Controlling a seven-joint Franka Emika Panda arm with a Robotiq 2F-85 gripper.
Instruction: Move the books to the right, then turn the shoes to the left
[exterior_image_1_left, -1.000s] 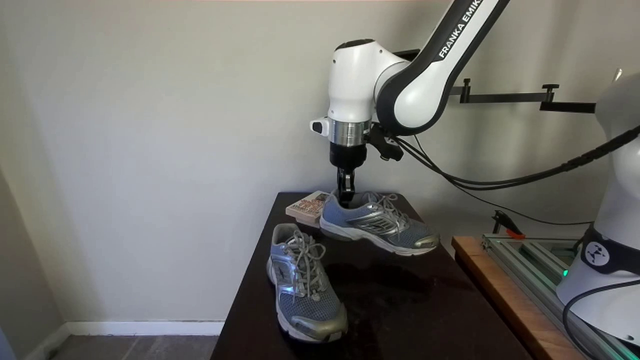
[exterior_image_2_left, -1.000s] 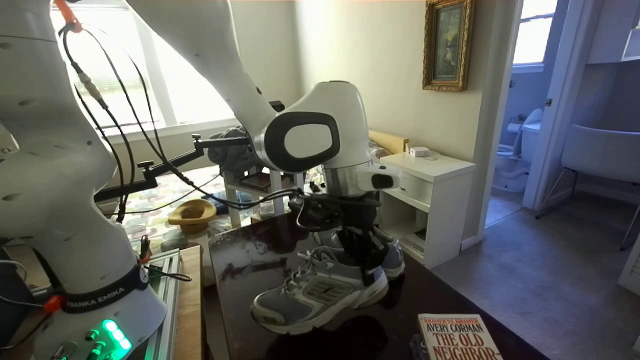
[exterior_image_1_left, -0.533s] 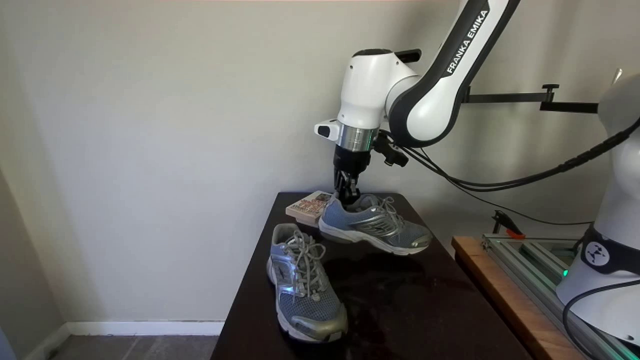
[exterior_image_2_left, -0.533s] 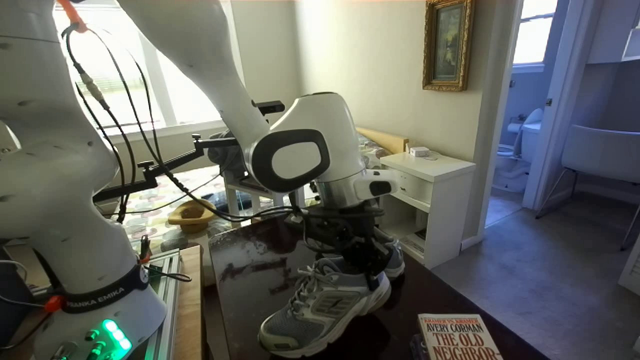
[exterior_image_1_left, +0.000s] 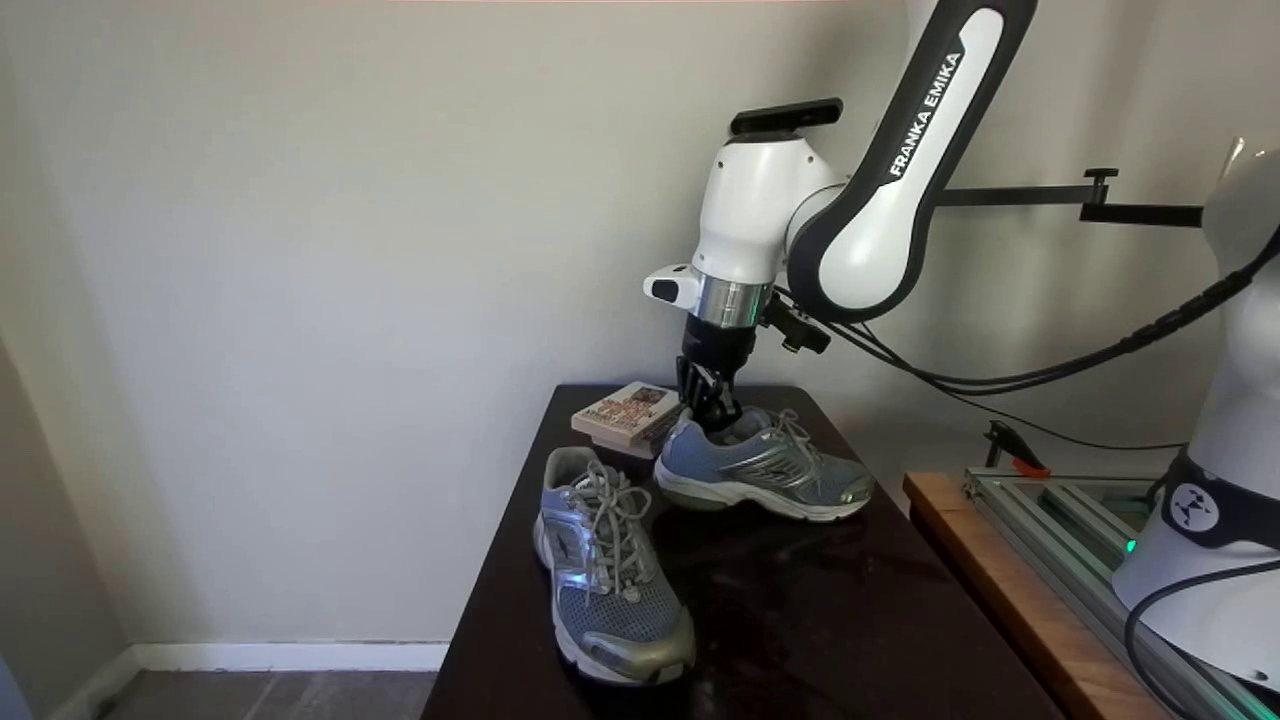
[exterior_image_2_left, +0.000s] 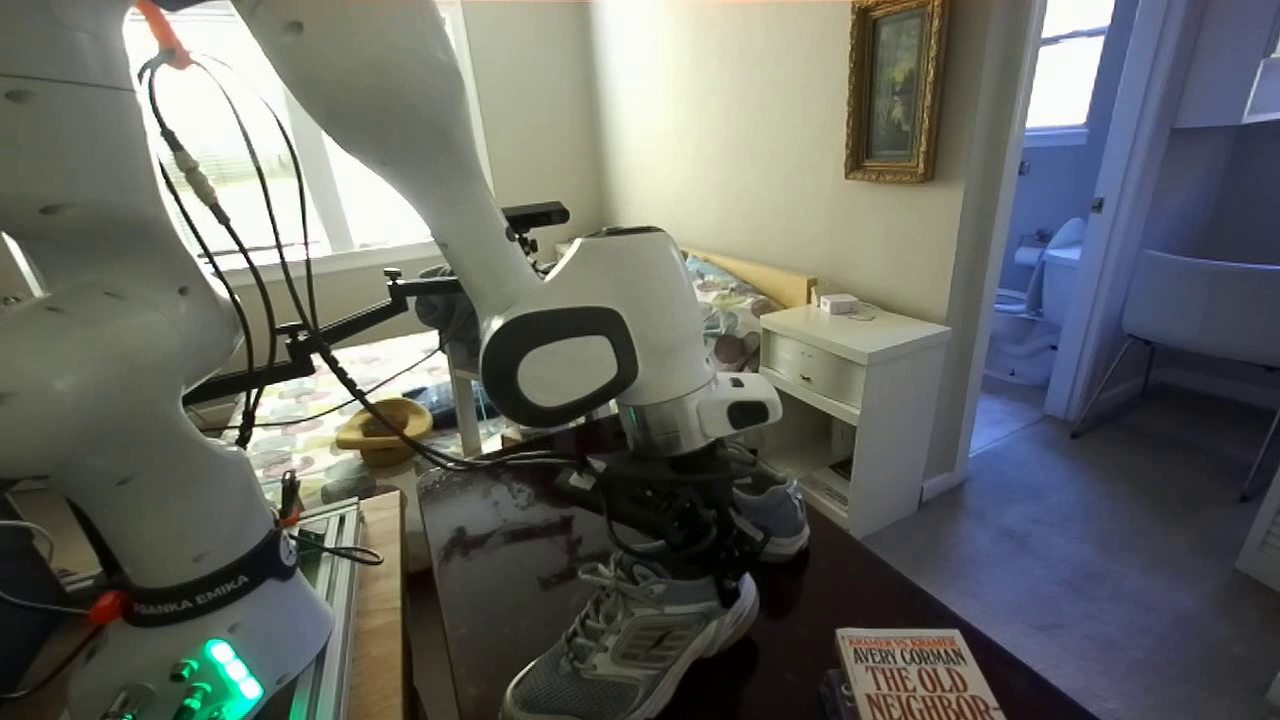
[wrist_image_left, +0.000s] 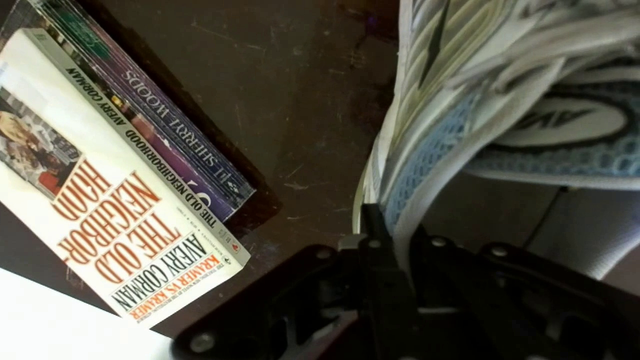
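Your pincer is clamped narrowly on the heel-end collar of one sneaker; you cannot tell whether its sole touches the tabletop. The other sneaker stands upright near it, toe pointing another way. Your books lie stacked flat near the held sneaker's heel but apart from it, pale cover uppermost

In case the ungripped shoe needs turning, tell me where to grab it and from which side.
Likely best at its heel rim, from above, jaws astride it: the ungripped shoe stands sole-down with its opening up, while laces crowd its middle.
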